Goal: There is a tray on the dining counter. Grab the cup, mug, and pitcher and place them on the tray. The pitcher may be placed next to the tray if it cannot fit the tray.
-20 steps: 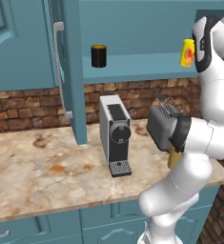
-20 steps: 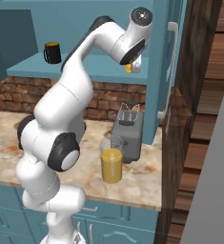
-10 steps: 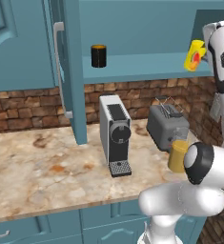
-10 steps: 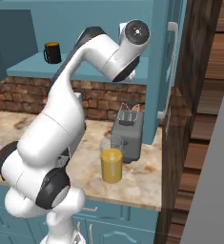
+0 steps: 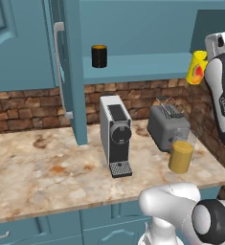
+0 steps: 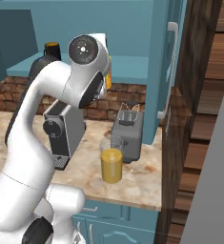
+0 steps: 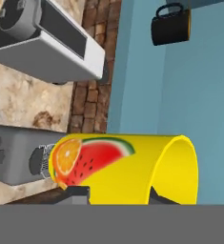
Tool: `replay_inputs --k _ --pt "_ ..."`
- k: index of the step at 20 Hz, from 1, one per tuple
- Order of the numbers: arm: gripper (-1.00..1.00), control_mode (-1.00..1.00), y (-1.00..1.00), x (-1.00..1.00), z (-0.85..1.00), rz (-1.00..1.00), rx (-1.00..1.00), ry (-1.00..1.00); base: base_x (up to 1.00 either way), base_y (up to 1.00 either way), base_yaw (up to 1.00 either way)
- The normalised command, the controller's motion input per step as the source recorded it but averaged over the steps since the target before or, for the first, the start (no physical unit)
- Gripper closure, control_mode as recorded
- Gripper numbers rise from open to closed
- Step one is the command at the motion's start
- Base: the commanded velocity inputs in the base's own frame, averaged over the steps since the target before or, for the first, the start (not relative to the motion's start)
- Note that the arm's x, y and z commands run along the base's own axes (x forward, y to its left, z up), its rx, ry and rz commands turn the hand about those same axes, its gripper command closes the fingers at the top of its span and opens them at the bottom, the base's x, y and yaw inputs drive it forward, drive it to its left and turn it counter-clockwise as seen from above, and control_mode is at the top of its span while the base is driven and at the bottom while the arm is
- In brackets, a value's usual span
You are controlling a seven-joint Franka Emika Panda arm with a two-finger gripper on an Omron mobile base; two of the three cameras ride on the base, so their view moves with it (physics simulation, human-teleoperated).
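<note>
Two claw (image 7: pixel 117 194) fingertips clamp the yellow cup (image 7: pixel 127 169) between them — lifted off the shelf (image 5: pixel 142 67).

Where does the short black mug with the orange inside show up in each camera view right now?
Left base view: the short black mug with the orange interior stands on the blue cabinet shelf, upper centre.
Right base view: upper left, on the same shelf, partly behind the white arm.
Hand view: top right, lying sideways in the picture.
Shared landmark: the grey and black coffee machine on the counter below the shelf.
</note>
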Motion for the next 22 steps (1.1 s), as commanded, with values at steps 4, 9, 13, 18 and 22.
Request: replay_inputs --k 4,9,13,18,22 --pt "1.0 -1.0 0.0 -1.0 0.05 0.0 0.0 0.16 0.0 0.0 0.0" --pt "1.0 -1.0 0.1 -0.9 0.0 0.0 0.0 0.23 0.0 0.0 0.0" --pt "1.0 -1.0 0.29 -0.52 0.0 0.0 0.0 0.18 0.0 0.0 0.0" --pt "1.0 -1.0 0.17 -0.13 0.0 0.0 0.0 0.03 0.0 0.0 0.0" --pt "1.0 -1.0 0.01 -0.18 -0.02 0.0 0.0 0.0 0.0 0.0 0.0"
